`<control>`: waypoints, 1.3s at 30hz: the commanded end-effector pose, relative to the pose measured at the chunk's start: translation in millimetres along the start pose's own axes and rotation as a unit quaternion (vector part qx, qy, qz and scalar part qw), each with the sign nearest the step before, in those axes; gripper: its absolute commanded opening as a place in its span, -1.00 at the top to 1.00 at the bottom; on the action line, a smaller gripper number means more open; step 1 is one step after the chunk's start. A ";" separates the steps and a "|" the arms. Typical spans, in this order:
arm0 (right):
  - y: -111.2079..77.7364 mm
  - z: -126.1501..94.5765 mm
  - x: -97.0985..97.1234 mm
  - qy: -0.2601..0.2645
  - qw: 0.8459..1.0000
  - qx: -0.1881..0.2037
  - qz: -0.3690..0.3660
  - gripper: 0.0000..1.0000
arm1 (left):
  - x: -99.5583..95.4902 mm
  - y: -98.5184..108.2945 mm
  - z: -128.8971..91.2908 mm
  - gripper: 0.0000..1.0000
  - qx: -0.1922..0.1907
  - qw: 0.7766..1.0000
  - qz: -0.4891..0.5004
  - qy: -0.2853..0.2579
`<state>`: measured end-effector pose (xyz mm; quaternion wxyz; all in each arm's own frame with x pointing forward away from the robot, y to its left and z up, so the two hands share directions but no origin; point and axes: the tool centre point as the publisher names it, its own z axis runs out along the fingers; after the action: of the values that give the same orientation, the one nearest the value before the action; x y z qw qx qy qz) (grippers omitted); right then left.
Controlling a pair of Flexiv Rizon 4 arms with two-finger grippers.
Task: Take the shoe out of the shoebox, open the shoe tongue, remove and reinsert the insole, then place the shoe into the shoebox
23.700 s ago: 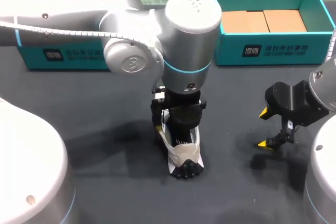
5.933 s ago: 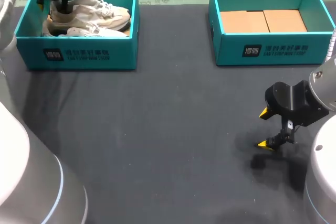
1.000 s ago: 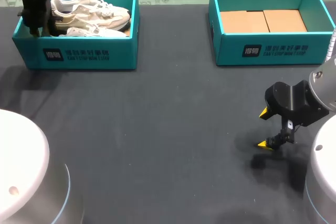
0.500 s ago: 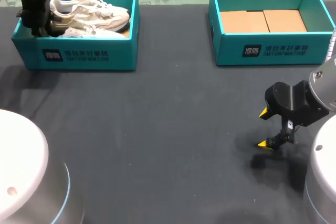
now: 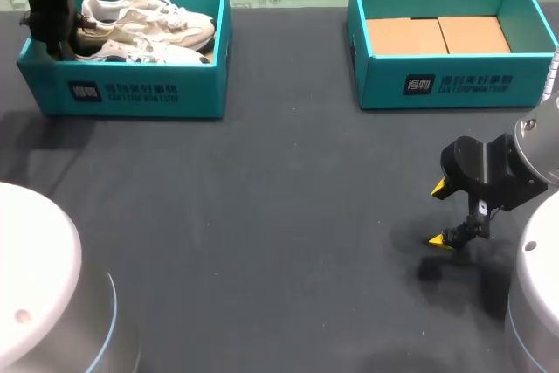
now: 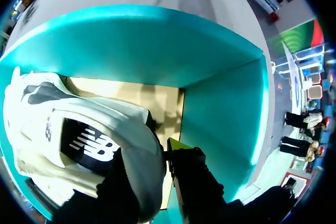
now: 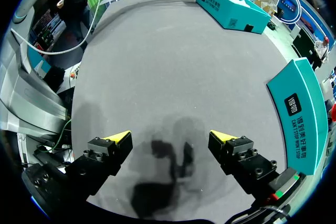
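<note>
Shoe (image 5: 144, 31) lies on its side inside the teal shoebox (image 5: 131, 93) at the table's far left corner, toe toward the middle of the table and heel at the box's left end. A second shoe (image 5: 144, 54) lies just beside it, nearer the back wall.

Left wrist view: the shoe's (image 6: 79, 129) heel fills the space right at the left gripper (image 6: 157, 150). One yellow tip sits tight against the outside of the heel and the other is hidden under the collar. The tips sit close together, so I read them as pinched on the heel wall. The shoebox's inner wall (image 6: 157, 45) stands close ahead.

Head view: the left gripper (image 5: 51, 41) sits low at the box's left end.

Change: about 24 s ago this shoe stood on the open table (image 5: 279, 216) under the left arm; now it is boxed. Over the last second the shoebox has slid slightly to my left, the gripper going with it.

Meaning: the left gripper has just closed on the boxed shoe again, likely to lift it back out. The box's slide suggests a sideways load on its end wall.

Right gripper (image 5: 441, 213) hangs spread wide and empty over bare table (image 7: 170, 137), unmoved. The other shoebox (image 5: 437, 85) is at the far right.
</note>
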<state>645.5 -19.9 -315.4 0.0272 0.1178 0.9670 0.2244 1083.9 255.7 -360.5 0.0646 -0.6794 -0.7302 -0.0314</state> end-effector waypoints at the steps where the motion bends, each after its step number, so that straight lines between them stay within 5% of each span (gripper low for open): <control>1: -0.2 -0.3 1.7 -0.002 1.000 0.000 0.000 -1.00 | -0.6 -1.5 -11.4 1.00 -0.003 1.000 -0.007 0.000; 26: -0.2 -0.3 1.7 -0.002 1.000 0.000 0.000 -1.00 | 16.0 5.3 -103.3 1.00 -0.039 0.998 -0.053 0.007; 39: -0.2 -0.3 1.7 -0.002 1.000 0.000 0.000 -1.00 | 36.0 -23.1 -169.2 1.00 -0.064 0.996 -0.060 0.009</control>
<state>645.5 -19.9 -315.4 0.0272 0.1178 0.9670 0.2244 1088.6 265.9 -207.8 0.0382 -0.6360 -0.7668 -0.0781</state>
